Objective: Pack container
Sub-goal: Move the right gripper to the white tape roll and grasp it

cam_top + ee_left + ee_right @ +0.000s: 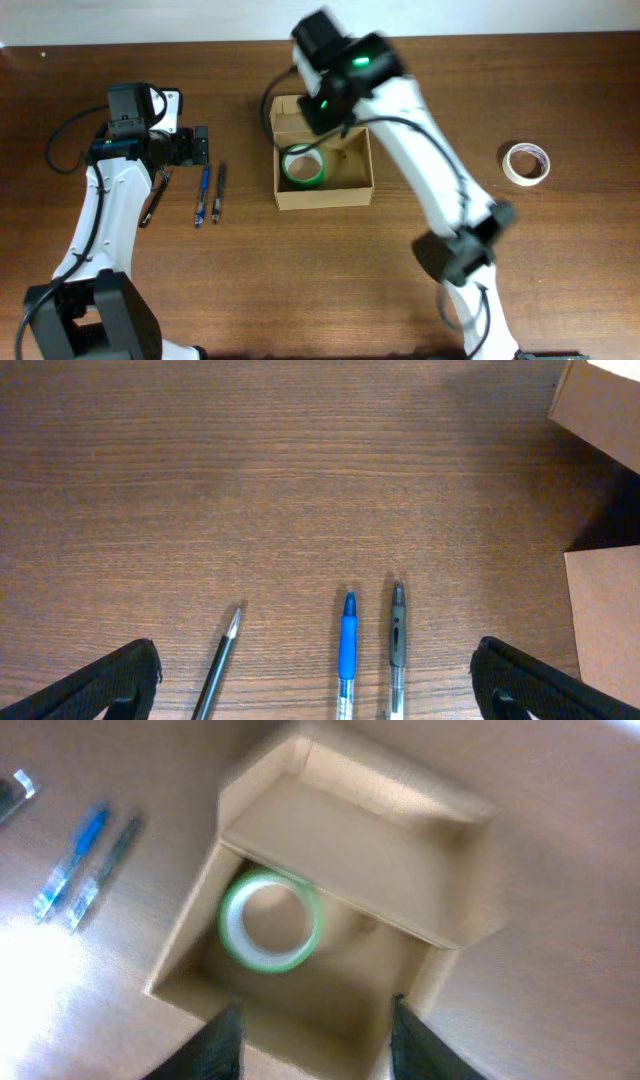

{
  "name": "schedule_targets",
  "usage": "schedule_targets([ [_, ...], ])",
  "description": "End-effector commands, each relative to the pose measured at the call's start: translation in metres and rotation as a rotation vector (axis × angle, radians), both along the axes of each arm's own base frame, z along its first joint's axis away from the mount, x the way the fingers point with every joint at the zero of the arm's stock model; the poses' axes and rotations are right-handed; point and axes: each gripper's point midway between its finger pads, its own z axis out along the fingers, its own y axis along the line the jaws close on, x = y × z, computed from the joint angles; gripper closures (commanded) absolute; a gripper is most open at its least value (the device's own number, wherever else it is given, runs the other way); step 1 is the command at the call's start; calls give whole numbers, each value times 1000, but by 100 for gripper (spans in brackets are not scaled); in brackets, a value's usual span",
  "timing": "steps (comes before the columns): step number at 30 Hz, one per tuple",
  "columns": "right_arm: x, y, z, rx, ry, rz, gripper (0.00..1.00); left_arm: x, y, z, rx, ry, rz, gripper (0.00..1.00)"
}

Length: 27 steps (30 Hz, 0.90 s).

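The container, an open tan cardboard box [322, 194], stands at the table's middle with its flap lid at the back. A green tape roll [302, 167] lies flat inside it at the left. My right gripper [324, 106] moves fast over the box's back edge. In the right wrist view it is open and empty [318, 1042] above the box [178, 952] and the green roll [270, 920]. My left gripper [196, 147] is left of the box. In the left wrist view it is open and empty [320, 695], low over the pens, with the box corner [600, 405] at the far right.
A blue pen [203, 196] [347, 648], a grey pen [219, 190] [397, 640] and a black pen [154, 203] [222, 660] lie side by side left of the box. A white tape roll [526, 162] lies at the table's right.
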Motion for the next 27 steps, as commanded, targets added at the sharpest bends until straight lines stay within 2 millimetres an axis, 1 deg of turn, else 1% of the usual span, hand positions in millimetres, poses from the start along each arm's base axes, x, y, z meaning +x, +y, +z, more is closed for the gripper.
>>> schedule_targets([
  [1, -12, -78, 121, -1, -336, -254, 46, 4, 2, 3, 12, -7, -14, 1],
  [2, -14, -106, 135, -1, -367, -345, 44, 4, 2, 3, 12, -7, -14, 1],
  [3, -15, -125, 139, 4, -365, -401, 44, 4, 2, 3, 12, -7, -14, 1],
  [4, -15, -160, 137, -3, -339, -494, 44, 4, 2, 3, 12, -7, -14, 1],
  [5, -11, -176, 135, -10, -331, -521, 44, 4, 2, 3, 12, -7, -14, 1],
  [6, -7, -195, 130, 3, -298, -547, 44, 4, 2, 3, 12, -7, -14, 1],
  [7, -4, -210, 125, 18, -273, -576, 44, 4, 2, 3, 12, -7, -14, 1],
  [8, 0, -244, 113, 43, -214, -647, 44, 4, 2, 3, 12, -7, -14, 1],
  [9, 1, -258, 106, 51, -185, -675, 44, 4, 2, 3, 12, -7, -14, 1],
  [11, -3, -306, 76, 72, -65, -776, 44, 4, 2, 3, 12, -7, -14, 1],
  [13, -10, -337, 51, 81, 30, -853, 44, 4, 2, 3, 11, -7, -14, 1],
  [14, -17, -356, 32, 68, 98, -904, 43, 4, 2, 3, 12, -7, -14, 1],
  [15, -22, -368, 17, 59, 150, -938, 44, 4, 2, 3, 11, -7, -14, 1],
  [16, -25, -374, 9, 57, 174, -956, 44, 4, 2, 3, 12, -7, -14, 1],
  [18, -30, -393, -25, 51, 258, -1005, 44, 4, 2, 3, 12, -7, -14, 1],
  [19, -33, -398, -43, 59, 301, -1020, 45, 4, 2, 3, 12, -7, -14, 1],
  [20, -35, -402, -56, 56, 326, -1029, 45, 4, 2, 3, 12, -7, -14, 1],
  [21, -38, -408, -76, 52, 361, -1042, 45, 4, 2, 3, 12, -7, -14, 1],
  [22, -39, -410, -85, 49, 372, -1040, 45, 4, 2, 3, 12, -7, -14, 1],
  [23, -39, -413, -99, 45, 386, -1037, 45, 4, 2, 3, 12, -7, -14, 1],
  [25, -38, -419, -120, 46, 390, -1045, 44, 4, 2, 3, 12, -7, -14, 1],
  [26, -36, -423, -133, 48, 385, -1052, 43, 4, 2, 3, 12, -7, -14, 1],
  [27, -36, -425, -141, 49, 382, -1057, 43, 4, 2, 3, 12, -7, -14, 1],
])
